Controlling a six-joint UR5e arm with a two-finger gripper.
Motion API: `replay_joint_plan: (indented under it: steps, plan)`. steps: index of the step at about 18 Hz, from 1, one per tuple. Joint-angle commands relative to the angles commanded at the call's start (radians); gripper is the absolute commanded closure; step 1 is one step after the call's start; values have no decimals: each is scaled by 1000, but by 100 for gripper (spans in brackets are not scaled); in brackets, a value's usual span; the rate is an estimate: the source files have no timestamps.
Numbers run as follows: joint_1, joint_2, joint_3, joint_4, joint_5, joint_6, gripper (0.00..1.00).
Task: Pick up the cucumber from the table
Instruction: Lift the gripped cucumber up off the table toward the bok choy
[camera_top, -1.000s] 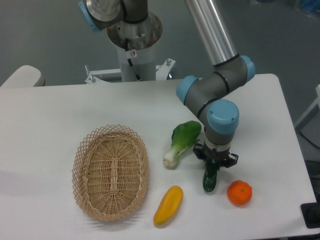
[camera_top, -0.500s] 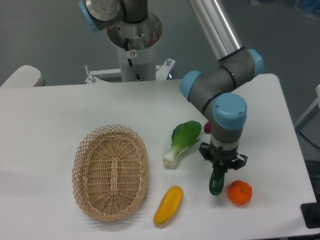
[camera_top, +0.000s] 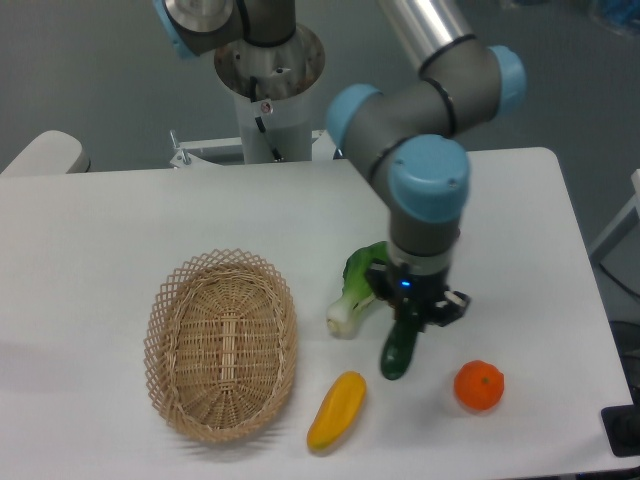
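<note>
Far to the left of the claw sits a wicker basket (camera_top: 221, 345), well apart. Nearer, just left, lies the bok choy (camera_top: 358, 290), its leafy end partly behind the wrist. Below and left rests the yellow squash (camera_top: 337, 410). At the centre the gripper (camera_top: 408, 318) is clamped on the upper end of the cucumber (camera_top: 398, 349), which hangs tilted, apparently lifted off the table (camera_top: 120, 230). Right and below sits an orange (camera_top: 478, 385), near the cucumber's tip but not touching.
</note>
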Motion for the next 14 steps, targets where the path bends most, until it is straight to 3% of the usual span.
replay_joint_plan:
  steps: [14]
  plan:
    - [-35, 17, 0, -12, 2, 2, 82]
